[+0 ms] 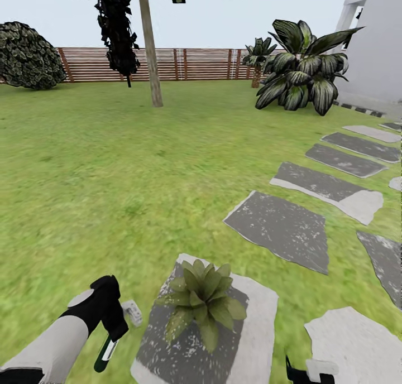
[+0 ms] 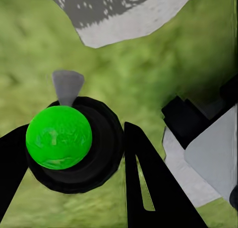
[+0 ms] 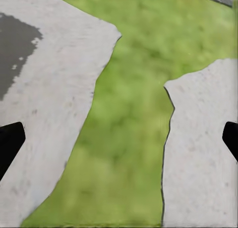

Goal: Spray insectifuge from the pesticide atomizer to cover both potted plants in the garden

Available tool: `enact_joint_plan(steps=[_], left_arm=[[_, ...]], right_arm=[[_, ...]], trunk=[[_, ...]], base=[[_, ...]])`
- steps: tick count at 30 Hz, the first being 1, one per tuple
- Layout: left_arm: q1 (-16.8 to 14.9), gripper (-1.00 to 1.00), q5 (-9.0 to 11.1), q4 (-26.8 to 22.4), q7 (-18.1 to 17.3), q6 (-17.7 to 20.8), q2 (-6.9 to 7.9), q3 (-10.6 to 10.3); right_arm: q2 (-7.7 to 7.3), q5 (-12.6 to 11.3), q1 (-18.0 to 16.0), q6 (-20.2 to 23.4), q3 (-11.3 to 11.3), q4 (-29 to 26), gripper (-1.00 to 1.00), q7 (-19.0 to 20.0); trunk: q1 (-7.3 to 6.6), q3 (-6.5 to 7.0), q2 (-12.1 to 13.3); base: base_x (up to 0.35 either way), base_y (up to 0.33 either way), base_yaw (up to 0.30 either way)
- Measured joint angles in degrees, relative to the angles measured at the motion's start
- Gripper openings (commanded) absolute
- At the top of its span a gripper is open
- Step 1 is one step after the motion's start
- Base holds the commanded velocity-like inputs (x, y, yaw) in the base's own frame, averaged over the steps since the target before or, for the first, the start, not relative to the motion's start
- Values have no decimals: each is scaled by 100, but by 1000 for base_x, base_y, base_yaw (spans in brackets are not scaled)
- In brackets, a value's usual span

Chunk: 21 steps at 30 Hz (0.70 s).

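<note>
The pesticide atomizer point(image 1: 107, 348), 1 bottle, hangs clamped in the left gripper point(image 1: 111, 322), its whitish nozzle point(image 1: 133, 311) pointing toward the 1 potted plant point(image 1: 202, 301) just beside it on a stepping stone point(image 1: 257, 339). The left arm reaches forward, angled down. The right gripper point(image 1: 310, 371) is cut off by the frame edge; its fingers point(image 3: 10, 143) seem spread wide over grass point(image 3: 134, 114).

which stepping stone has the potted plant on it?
The nearest stone, bottom centre of the head view, beside the left gripper holding the spray bottle. The potted plant sits on it; the other stones toward the house are bare.
</note>
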Motion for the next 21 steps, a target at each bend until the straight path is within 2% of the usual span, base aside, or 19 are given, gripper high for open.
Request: enact_joint_plan(steps=[3,6,11,14,16,18,21], left_arm=[[-174,-100,-62,0,0,14,-154,-7],[-272,-100,-76,-1,-72,19,-178,-11],[-309,-100,-86,-10,-144,26,-191,-49],[-415,-100,-196,-4,-175,30,-192,-200],[-478,-100,-355,-5,-443,30,-198,-320],[-512,-100,-589,-168,-1023,21,-216,-378],[-520,-100,-693,-474,-1242,20,-226,-390]], right_arm=[[-2,1,0,1,3,-6,100,-8],[-1,0,0,-2,-1,-8,100,-9],[4,0,-1,-3,1,-7,100,-10],[2,0,0,-2,1,-12,100,-10],[-1,2,0,-2,0,-7,100,-9],[-27,11,0,-3,-2,-1,100,-8],[-35,15,0,-2,0,0,100,-1]], trunk=[[-5,1,-1],[-5,0,0],[-3,0,0],[-3,0,0],[-3,0,0],[-3,0,0],[-3,0,0]], base=[[81,-73,0],[213,-154,96],[93,-237,232],[9,-193,57],[2,-48,13],[0,-9,3],[0,-2,1]])
